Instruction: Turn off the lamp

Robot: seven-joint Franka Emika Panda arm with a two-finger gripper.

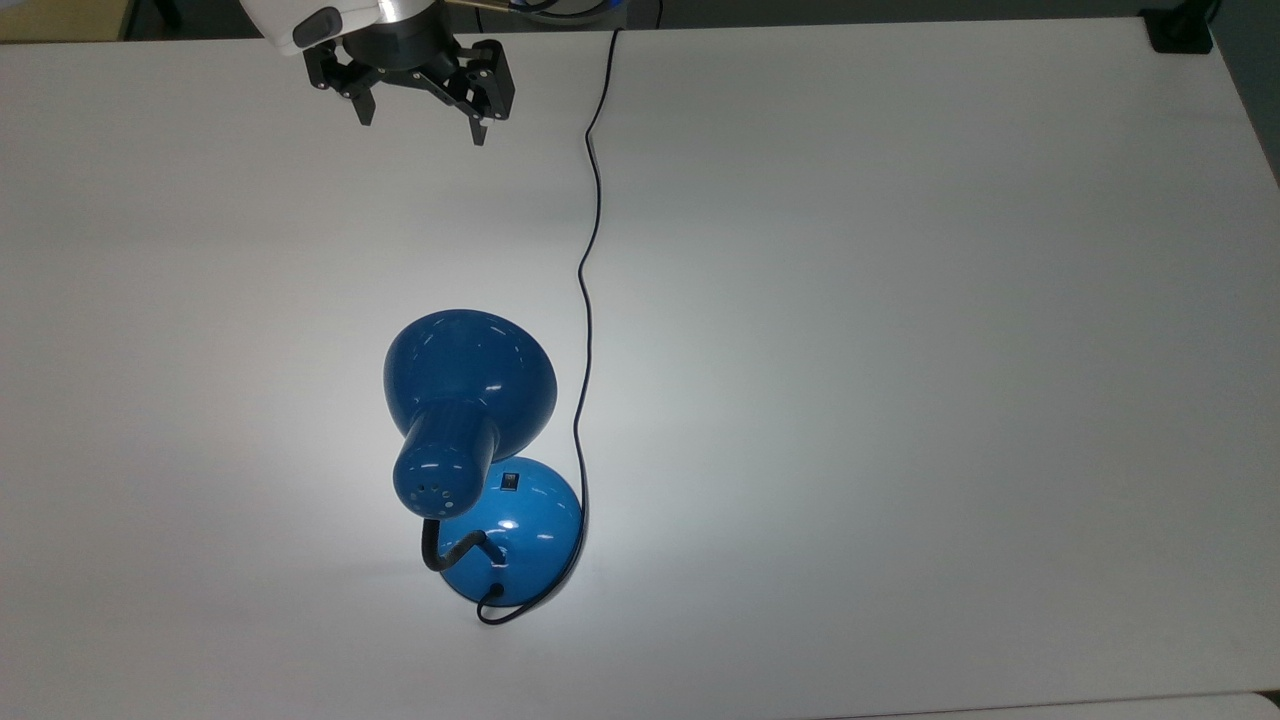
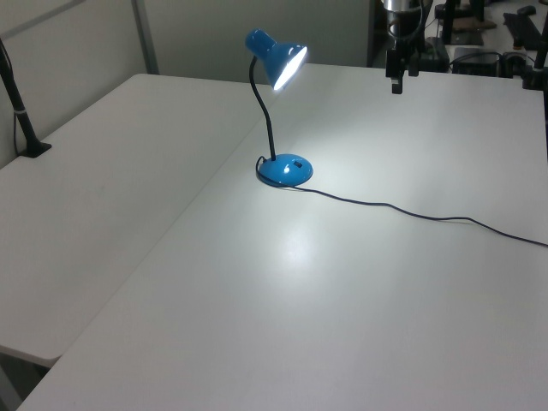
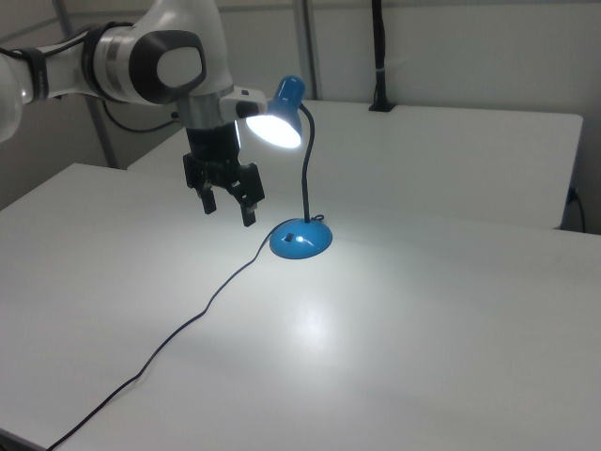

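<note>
The blue lamp [image 1: 470,385] stands lit on the white table, with its bell shade [image 2: 281,58] throwing a bright patch onto the tabletop. A small black switch [image 1: 510,483] sits on the domed base [image 3: 300,239], and a black neck [image 2: 265,111] curves up from the base. My gripper [image 1: 420,125] hangs open above the table near the top view's upper edge, far from the lamp. In the right view the gripper [image 3: 228,210] is left of the shade, with nothing between its fingers.
The lamp's thin black cord [image 1: 587,250] runs from the base across the table to the top view's upper edge, passing right of the gripper. A second white table [image 2: 103,145] adjoins on the left view's left, with a black clamp post [image 2: 21,120] on it.
</note>
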